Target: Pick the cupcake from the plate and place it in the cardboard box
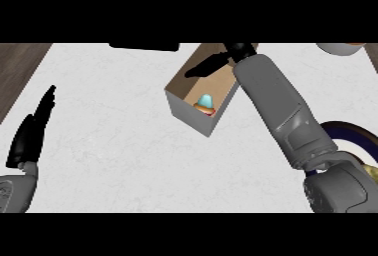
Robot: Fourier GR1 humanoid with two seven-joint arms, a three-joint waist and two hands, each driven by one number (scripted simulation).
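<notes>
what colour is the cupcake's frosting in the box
Light turquoise-blue frosting on the small cupcake inside the open brown cardboard box; the head view shows it.

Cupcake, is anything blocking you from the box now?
No. The cupcake already sits inside the cardboard box, nothing in its way. The right hand hangs open above the box's far end, not holding it. The left hand rests at the left edge.

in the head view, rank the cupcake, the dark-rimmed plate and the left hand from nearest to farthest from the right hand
1. Cupcake with pale blue icing, inside the cardboard box, just below the right hand.
2. Dark-rimmed round plate, at the right edge beside the right forearm.
3. Left hand, resting open at the far left.
</notes>
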